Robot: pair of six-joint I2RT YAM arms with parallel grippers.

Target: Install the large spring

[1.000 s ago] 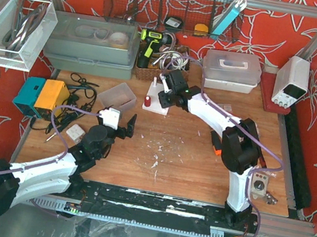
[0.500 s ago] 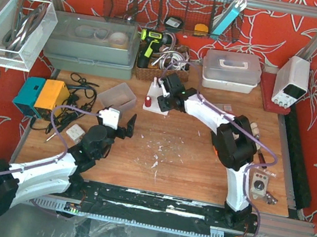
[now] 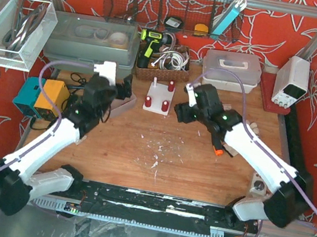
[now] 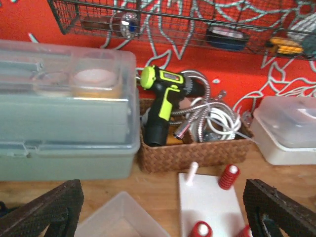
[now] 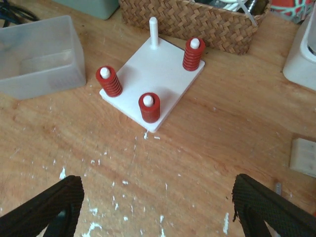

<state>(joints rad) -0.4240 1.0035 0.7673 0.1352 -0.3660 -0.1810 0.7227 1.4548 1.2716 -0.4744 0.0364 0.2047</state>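
Right gripper [image 5: 157,210]: jaws spread wide, nothing clamped, hung over scuffed wooden table [image 5: 207,148]. Large spring [image 5: 148,107] seen just ahead of it, well apart, seated on peg at near corner of white plate [image 5: 148,64]. Axis upright, white peg tip poking out top. Red, coiled, stubby cylinder. Other red springs [image 5: 108,81] seated on two more pegs, one bare peg [image 5: 153,30]. Plate flat, smooth. Left gripper [image 4: 158,212] also spread, empty, over clear bin [image 4: 123,217]; woven basket [image 4: 192,155] beyond.

The top view looks down over the whole table [image 3: 186,151]; both near wrist views share the peg board [image 5: 159,70].
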